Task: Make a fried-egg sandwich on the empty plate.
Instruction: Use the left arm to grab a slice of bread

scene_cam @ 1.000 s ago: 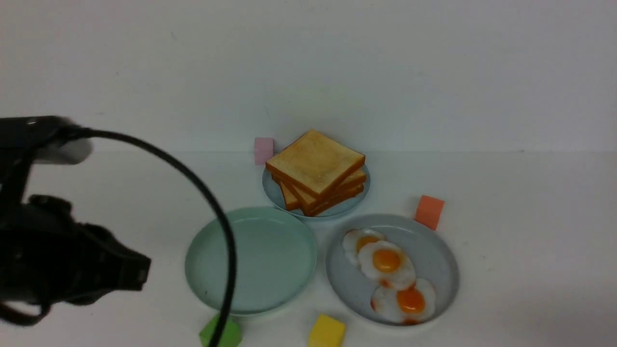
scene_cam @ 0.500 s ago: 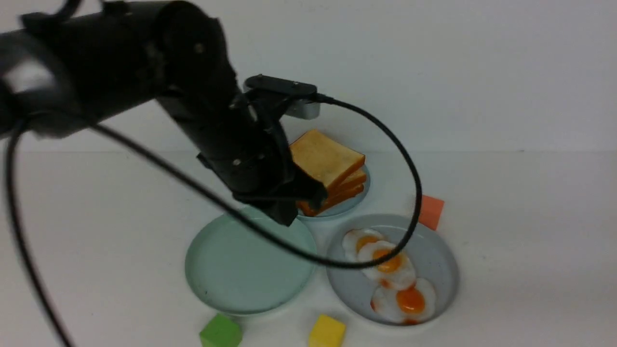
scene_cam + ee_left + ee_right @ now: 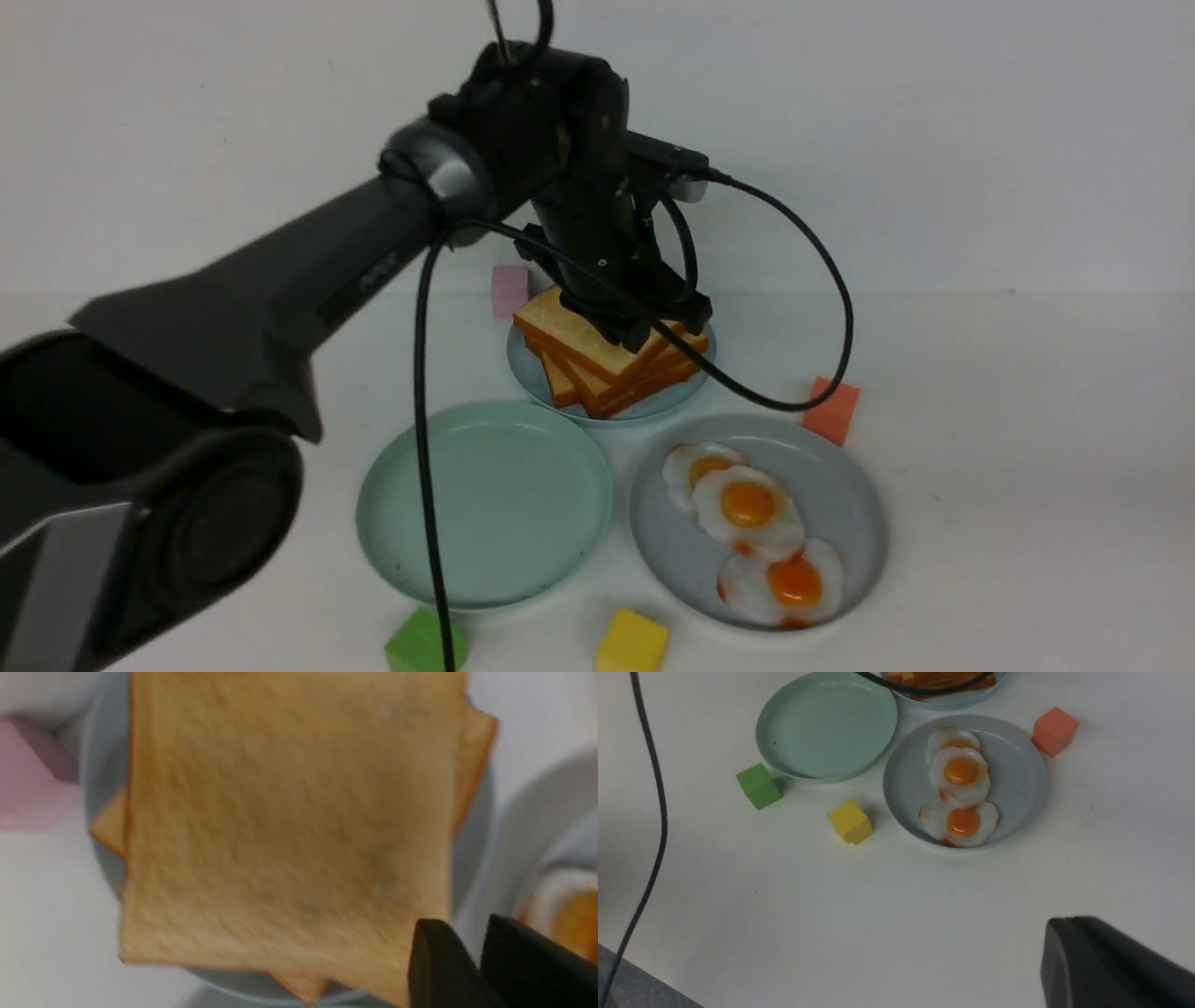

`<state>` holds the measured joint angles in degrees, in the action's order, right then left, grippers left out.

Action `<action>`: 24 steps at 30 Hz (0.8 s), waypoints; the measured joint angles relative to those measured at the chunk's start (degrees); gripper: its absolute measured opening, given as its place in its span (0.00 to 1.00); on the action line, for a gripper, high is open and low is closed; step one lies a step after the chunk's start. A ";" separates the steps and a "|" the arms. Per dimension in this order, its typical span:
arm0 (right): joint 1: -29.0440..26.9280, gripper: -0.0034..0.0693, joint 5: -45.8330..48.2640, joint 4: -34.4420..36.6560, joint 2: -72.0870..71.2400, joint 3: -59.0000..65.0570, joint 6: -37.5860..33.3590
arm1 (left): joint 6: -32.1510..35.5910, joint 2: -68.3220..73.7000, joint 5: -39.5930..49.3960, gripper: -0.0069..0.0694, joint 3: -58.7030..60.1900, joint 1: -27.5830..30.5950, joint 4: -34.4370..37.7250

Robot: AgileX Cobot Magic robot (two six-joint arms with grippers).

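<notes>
Swung forward since half a second ago, the left arm now reaches past the mint-green plate (image 3: 485, 504), and its left claw (image 3: 639, 331) sits down at the top of the toast stack (image 3: 597, 369). A second ago that arm was low at the left edge of the front view. Its black cable (image 3: 425, 420) no longer loops over the eggs; it now drops across the mint-green plate and the green cube (image 3: 415, 646).

Nearest on the counter (image 3: 1027, 467) are the green cube and the yellow cube (image 3: 633, 642), unmoved. Behind them the mint-green plate lies bare, just beside the grey-blue speckled plate (image 3: 845, 485), where three fried eggs (image 3: 747, 504) overlap in a row as before. The orange cube (image 3: 831, 409) stands at that plate's far rim.

Farther back, the toast stack rests untouched in position on the small pale blue plate (image 3: 525, 366), slices fanned. In the left wrist view the fingers (image 3: 434, 966) hover over one corner of the top slice – a slim gap shows between them, nothing in it. The pink cube (image 3: 510, 289) sits beyond, by the wall.

The right claw (image 3: 1101, 961) – only a dark edge in its own wrist view – is closed together, holding nothing, well apart from the plates.
</notes>
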<state>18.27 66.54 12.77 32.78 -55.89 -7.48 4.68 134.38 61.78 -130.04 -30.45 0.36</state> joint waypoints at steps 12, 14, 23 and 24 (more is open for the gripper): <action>0.00 0.09 -1.15 -0.05 0.37 0.00 -0.16 | 0.55 3.59 -9.46 0.72 -0.29 0.00 -2.93; 0.00 0.09 -1.15 -0.05 0.37 0.00 -0.16 | 0.55 4.13 -10.15 0.72 -0.29 0.00 -3.17; 0.00 0.10 -1.23 -0.11 0.37 -0.06 -0.16 | 0.55 5.70 -10.90 0.71 -0.80 -0.42 -6.28; 0.00 0.10 -1.23 -0.11 0.37 -0.06 -0.16 | 0.55 5.77 -10.90 0.70 -0.80 -0.42 -6.28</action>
<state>18.27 65.31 12.66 33.14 -55.96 -7.63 5.22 140.15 50.88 -130.84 -30.87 -5.92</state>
